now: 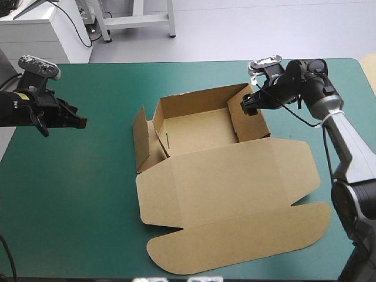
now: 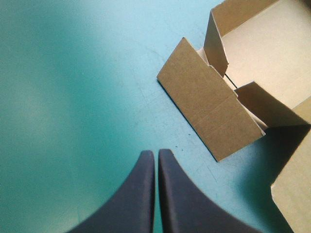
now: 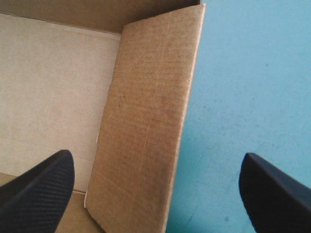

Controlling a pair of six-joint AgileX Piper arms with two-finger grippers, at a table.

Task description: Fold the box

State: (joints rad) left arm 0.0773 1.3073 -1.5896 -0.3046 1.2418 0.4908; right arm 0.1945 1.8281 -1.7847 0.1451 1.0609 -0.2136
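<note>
The brown box (image 1: 223, 176) lies mid-table as an open tray (image 1: 197, 132) with its lid flat toward the front edge. Its far wall and right wall (image 1: 251, 120) stand up. The left side flap (image 1: 140, 138) leans outward. My right gripper (image 1: 248, 106) is open and straddles the right wall's far end. In the right wrist view that wall (image 3: 150, 121) rises between the fingers of my right gripper (image 3: 155, 156). My left gripper (image 1: 79, 122) hovers left of the box, shut and holding nothing. In the left wrist view my left gripper (image 2: 156, 160) points past the leaning flap (image 2: 209, 104).
The lid's rounded tuck flap (image 1: 235, 244) reaches close to the table's front edge. Bare teal-green cover (image 1: 88, 176) lies between my left gripper and the box. The table's right edge (image 1: 359, 76) runs just beyond my right arm.
</note>
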